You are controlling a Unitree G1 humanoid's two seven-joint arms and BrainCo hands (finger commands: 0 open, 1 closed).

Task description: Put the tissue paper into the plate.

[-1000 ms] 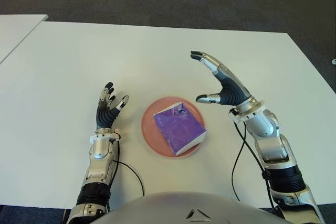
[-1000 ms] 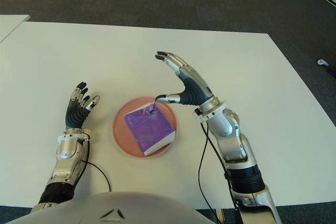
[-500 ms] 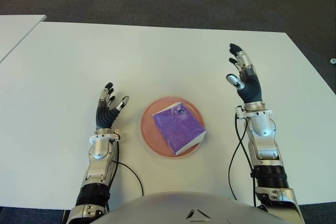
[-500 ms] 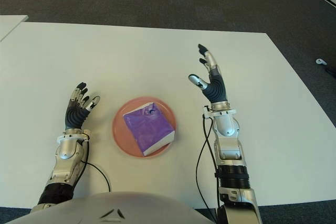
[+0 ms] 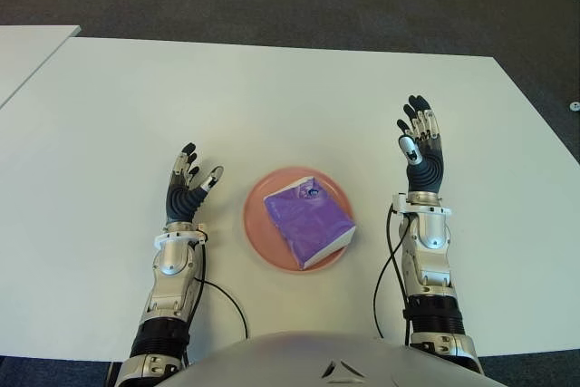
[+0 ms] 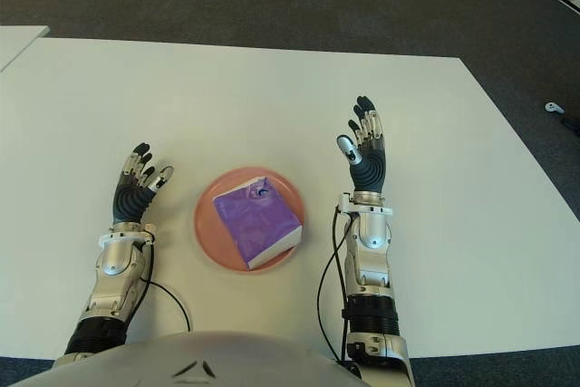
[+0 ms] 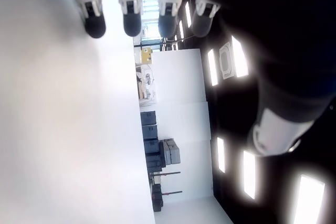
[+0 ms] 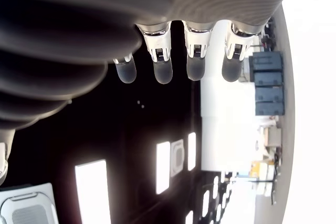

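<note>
The tissue paper already lies in the plate — nothing looks left to do — with left hand and right hand spread, empty, either side.

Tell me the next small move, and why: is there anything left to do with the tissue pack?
Probably none beyond a hold. The purple tissue pack lies inside the pink plate, untouched. The right hand is open to the plate's right, the left hand open to its left; both hold nothing.
</note>
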